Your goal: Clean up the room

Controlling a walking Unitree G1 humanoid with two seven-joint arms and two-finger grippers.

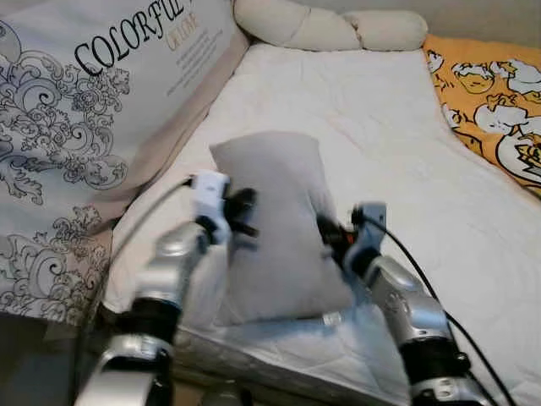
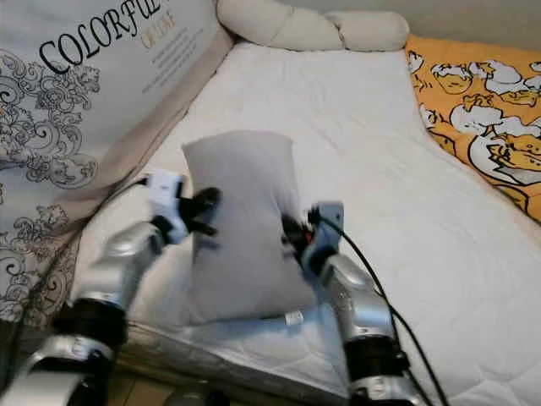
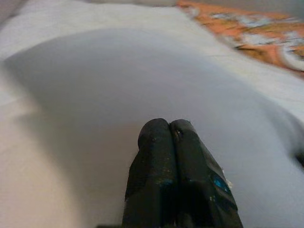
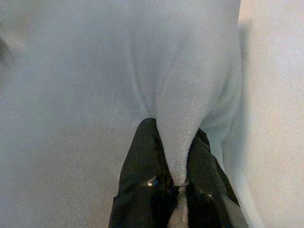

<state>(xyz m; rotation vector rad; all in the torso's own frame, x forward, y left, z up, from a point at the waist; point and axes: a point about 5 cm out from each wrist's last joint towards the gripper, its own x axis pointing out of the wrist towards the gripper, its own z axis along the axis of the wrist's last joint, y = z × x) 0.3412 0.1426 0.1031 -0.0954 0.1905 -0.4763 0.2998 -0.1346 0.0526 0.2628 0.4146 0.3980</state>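
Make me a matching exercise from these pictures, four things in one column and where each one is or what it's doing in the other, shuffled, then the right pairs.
Things
1. plain grey rectangular pillow
2. orange cartoon-print blanket
3. long cream bolster cushion
4. right end effector

Places or states
A. pinching a fold of fabric
B. lying across the far end of the white quilted mattress
C. held by the right end effector
D. spread along the mattress's right side

Pairs: 1-C, 2-D, 3-B, 4-A
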